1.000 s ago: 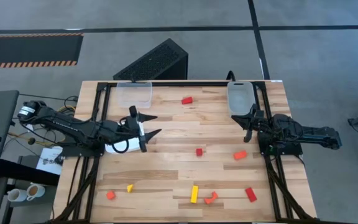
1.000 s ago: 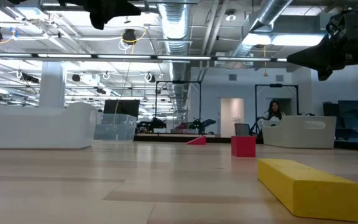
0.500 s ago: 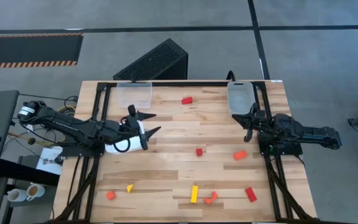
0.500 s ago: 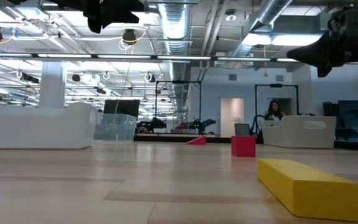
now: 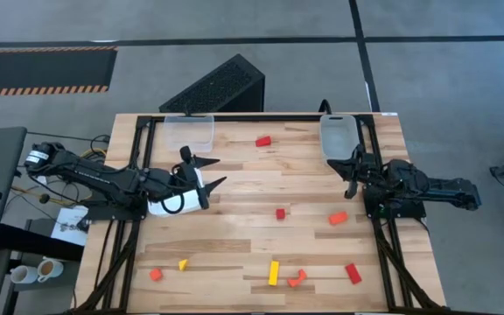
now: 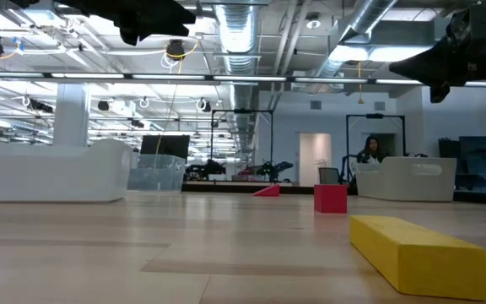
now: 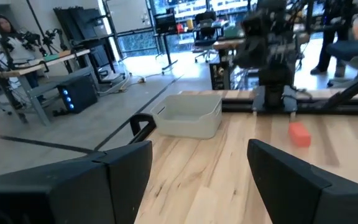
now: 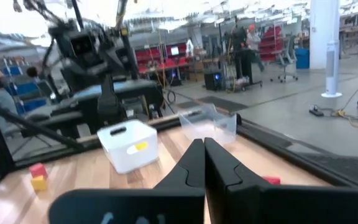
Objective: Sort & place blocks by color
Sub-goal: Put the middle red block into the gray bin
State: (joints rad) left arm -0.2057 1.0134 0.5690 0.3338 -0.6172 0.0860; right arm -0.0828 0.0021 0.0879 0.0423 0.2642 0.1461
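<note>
Small red, orange and yellow blocks lie scattered flat on the wooden table. A red wedge [image 5: 263,141] is near the far edge, with a red cube [image 5: 280,213] and an orange block [image 5: 338,218] mid-table. Along the near edge lie a yellow bar [image 5: 274,272], an orange arch [image 5: 297,278], a red bar [image 5: 353,273], a small yellow block [image 5: 183,264] and an orange block [image 5: 156,274]. My left gripper [image 5: 210,172] hovers open over the table's left half, touching nothing. My right gripper [image 8: 204,163] is shut and empty, raised near the right bin [image 5: 338,137].
A clear bin [image 5: 189,130] stands at the far left and a second bin at the far right. A white tray [image 5: 166,206] sits under the left arm. The table's middle holds a red cube and an orange block. A black case lies on the floor beyond the far edge, and a person sits far off in the room.
In the low view my right gripper has risen a little, and my left gripper has sunk slightly. No block has moved.
</note>
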